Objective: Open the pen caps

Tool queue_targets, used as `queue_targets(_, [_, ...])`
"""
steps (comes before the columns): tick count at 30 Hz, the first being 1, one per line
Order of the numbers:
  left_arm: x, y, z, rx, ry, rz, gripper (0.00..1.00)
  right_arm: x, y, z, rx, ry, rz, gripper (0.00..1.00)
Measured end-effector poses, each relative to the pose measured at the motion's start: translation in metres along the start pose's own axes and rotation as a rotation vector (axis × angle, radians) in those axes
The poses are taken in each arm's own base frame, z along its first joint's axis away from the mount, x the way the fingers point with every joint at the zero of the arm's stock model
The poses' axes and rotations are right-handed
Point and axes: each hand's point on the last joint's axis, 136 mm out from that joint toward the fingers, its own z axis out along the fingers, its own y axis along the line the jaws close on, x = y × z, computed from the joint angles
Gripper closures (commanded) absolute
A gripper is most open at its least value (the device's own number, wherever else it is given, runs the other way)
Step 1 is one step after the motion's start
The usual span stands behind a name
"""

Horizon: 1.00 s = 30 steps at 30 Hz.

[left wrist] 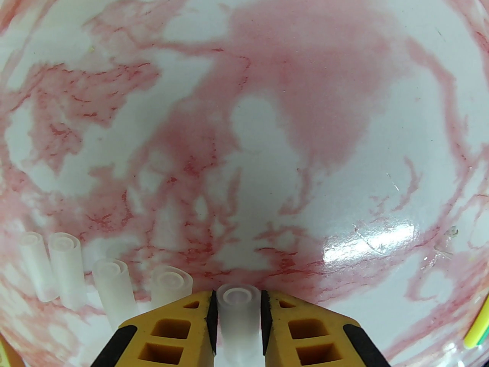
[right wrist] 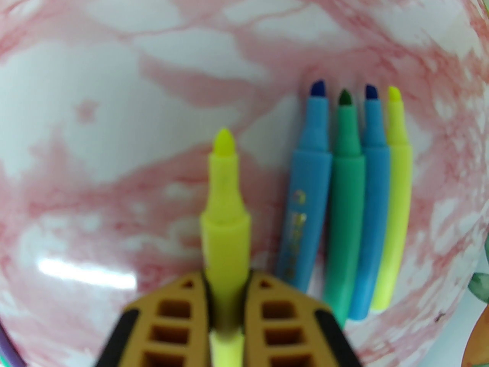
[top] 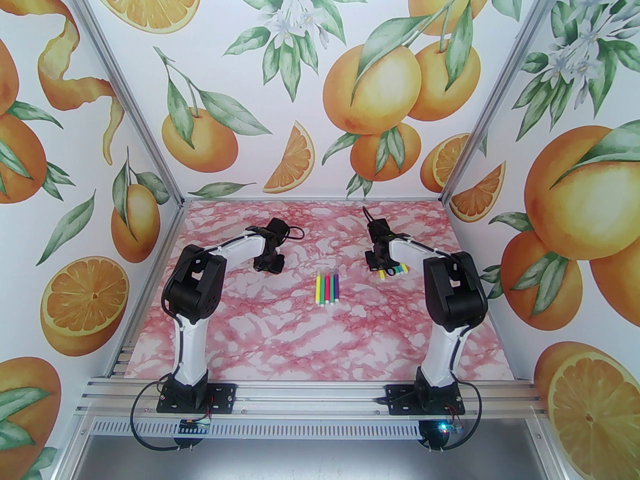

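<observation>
Pinching an uncapped yellow pen [right wrist: 225, 212], the right tool [right wrist: 227, 278]; left tool [left wrist: 237, 296] flanks a cap [left wrist: 238, 312], hold unclear

Pink-veined marble tabletop [top: 310, 338], orange-and-leaf printed walls [top: 100, 118] (three sides), aluminium rail [top: 310, 398] along the near edge

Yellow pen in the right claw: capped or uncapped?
Uncapped: the yellow pen gripped by the right claw shows a bare felt tip, no sleeve over it.

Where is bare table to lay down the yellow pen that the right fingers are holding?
Free: the marble table left of the yellow pen, up to the row of capped pens. Crowded: right of it, four uncapped pens lie side by side.
</observation>
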Motion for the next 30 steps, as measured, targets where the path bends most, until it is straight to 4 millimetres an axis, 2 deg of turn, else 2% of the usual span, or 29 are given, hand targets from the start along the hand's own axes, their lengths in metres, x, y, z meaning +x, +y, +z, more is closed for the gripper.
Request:
queue_targets(10, [-0.002,-0.002,-0.006,0.009,-0.015,0.001,0.7,0.0,-0.001,0.001,0.005,0.002,0.0,1.0])
queue_targets(13, [-0.009,-0.003,-0.022,0.027,-0.054,-0.004,0.68,0.0,-0.002,0.002,0.005,0.002,0.002,1.0])
queue_targets(21, [-0.03,-0.004,-0.085,0.091,-0.22,-0.023,0.63,-0.004,-0.007,0.004,0.026,0.001,0.007,0.98])
queue_targets(25, [-0.03,-0.006,-0.099,0.122,-0.254,-0.024,0.61,-0.005,-0.008,0.004,0.034,0.001,0.007,0.91])
queue_targets(30, [-0.018,-0.015,-0.097,0.183,-0.243,-0.016,0.59,-0.005,-0.009,0.004,0.042,0.002,0.006,0.84])
